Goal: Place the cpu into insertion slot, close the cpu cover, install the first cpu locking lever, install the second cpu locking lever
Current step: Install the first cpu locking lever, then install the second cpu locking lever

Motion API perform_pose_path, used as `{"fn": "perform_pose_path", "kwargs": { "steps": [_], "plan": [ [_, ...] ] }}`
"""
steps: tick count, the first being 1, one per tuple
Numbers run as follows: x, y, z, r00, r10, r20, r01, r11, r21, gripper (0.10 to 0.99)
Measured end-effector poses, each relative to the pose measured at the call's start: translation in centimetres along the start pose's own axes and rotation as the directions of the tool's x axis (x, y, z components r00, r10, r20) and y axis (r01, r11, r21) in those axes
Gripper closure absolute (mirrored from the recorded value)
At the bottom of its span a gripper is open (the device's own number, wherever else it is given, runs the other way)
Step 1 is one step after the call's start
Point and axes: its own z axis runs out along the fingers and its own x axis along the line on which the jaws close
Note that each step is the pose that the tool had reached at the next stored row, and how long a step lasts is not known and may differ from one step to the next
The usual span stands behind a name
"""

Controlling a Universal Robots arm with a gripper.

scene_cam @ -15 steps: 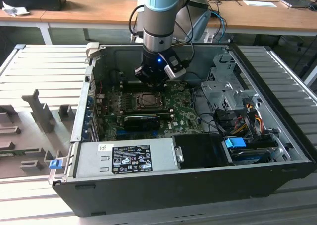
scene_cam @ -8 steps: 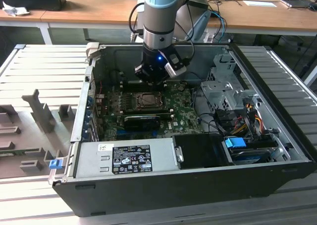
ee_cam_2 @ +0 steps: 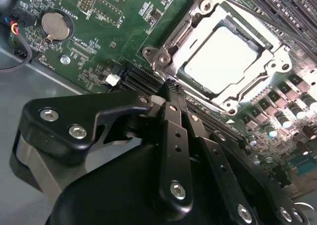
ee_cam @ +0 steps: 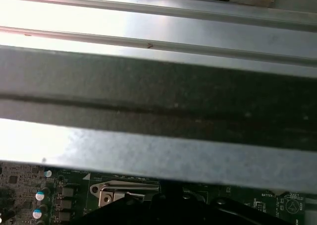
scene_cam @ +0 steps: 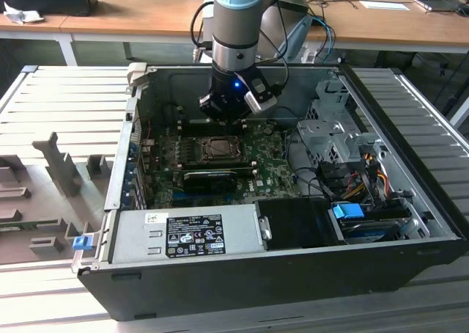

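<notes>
Arm is hanging over the open computer case [scene_cam: 410, 201], gripper [ee_cam_2: 171, 88] poised just above the green motherboard [ee_cam_2: 99, 31] at the edge of the insertion slot [scene_cam: 218, 149]. In the second wrist view the two black fingers [ee_cam_2: 174, 136] are lying pressed together, nothing between them.

The cpu [ee_cam_2: 223, 56] is sitting in the socket already, pale face showing through the window of the cpu cover [ee_cam_2: 171, 46], which is lying down flat over it. A thin wire lever [ee_cam_2: 242, 9] is running along the far side of the frame; whether it is hooked under its catch I cannot tell. The near-side lever I cannot make out for certain.

Risks as I am reading them:
- Fingertips are hovering right by the socket corner and the black card slot [ee_cam_2: 143, 79] next to it. A descent a little off line would be landing on the slot or on the small board parts rather than on a lever.
- A lever pushed sideways without going under its hook would be springing back up, leaving the cover unclamped.
- If the chip is sitting slightly askew under the cover, clamping pressure would be bending socket pins. Seating looks flat from here, but that is a judgement only.
- The coin battery [ee_cam_2: 54, 26] and the loose cable [ee_cam_2: 15, 34] at the board edge are lying well apart from the fingers; little hazard there.
</notes>
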Motion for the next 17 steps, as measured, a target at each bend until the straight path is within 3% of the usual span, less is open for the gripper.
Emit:
{"fn": "perform_pose_path", "kwargs": {
  "steps": [11,12,14,17],
  "plan": [
    [0.05,-0.45,-0.17,1.0000,0.000,-0.0001,0.000,1.0000,0.000,0.980],
    [0.02,-0.33,-1.54,1.0000,0.000,-0.0001,0.000,1.0000,0.000,0.980],
    [0.00,-0.21,-2.86,1.0000,0.000,-0.0001,0.000,1.0000,0.000,0.980],
    [0.08,-0.66,-2.97,1.0000,0.000,-0.0001,0.000,1.0000,0.000,0.980]
  ]
}}
